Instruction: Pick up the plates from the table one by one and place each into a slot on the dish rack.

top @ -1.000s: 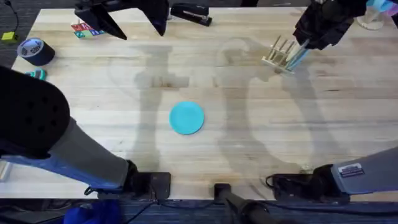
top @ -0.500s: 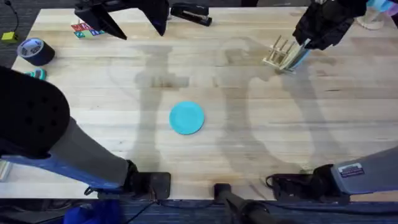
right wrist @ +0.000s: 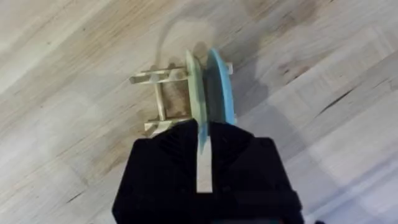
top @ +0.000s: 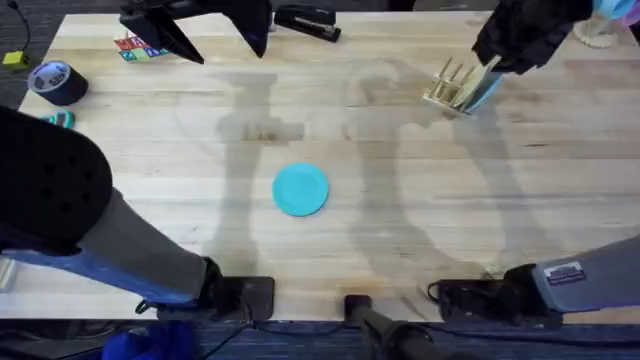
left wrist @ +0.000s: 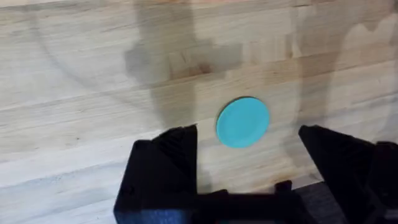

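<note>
my right gripper is clamped on the cream plate. it stands in the rack at the far right, next to a blue plate that is in its slot. the last plate, blue too, lies flat in the middle of the table away from my left gripper, which is wide apart. i count three plates and one rack. two are nearly done, one is left.

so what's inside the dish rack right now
Two plates stand on edge in the dish rack, side by side: a cream plate and a turquoise plate. The right hand covers their near edges, so how they sit between the pegs there is hidden.
</note>
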Available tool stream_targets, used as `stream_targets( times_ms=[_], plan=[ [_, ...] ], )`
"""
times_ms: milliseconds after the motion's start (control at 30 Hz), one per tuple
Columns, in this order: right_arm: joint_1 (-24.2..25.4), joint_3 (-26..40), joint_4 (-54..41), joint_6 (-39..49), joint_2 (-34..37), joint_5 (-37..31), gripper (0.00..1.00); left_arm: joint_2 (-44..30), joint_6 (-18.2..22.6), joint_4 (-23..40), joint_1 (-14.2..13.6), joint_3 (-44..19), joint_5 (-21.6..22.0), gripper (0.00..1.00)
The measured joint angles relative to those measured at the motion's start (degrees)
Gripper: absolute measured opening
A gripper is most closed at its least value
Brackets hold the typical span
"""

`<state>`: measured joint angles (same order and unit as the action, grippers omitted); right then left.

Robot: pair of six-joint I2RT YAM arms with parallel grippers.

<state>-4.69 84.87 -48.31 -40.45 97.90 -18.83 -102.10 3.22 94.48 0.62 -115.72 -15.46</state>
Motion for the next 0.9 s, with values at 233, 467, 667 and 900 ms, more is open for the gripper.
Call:
stream_targets(
  times_ms=[233, 467, 667, 900],
  plan=[
    [0.0, 5.5, -1.3, 0.0, -0.3, 0.0, 0.202, 0.0, 0.0, 0.1, 0.0, 0.0, 0.0, 0.995],
    [-1.2, 7.0, -3.2, 0.9, -5.3, 0.0, 0.329, 0.0, 0.0, 1.1, 0.0, 0.0, 0.0, 0.995],
    [-3.5, 7.2, -4.1, 1.7, -9.6, 0.0, 0.496, 0.4, 0.0, 1.5, 0.0, 0.0, 0.1, 0.995],
    [-4.1, 7.3, -4.1, 2.1, -12.2, 0.0, 0.779, 7.3, 0.8, 1.7, 0.0, 0.0, 0.1, 0.994]
  ],
)
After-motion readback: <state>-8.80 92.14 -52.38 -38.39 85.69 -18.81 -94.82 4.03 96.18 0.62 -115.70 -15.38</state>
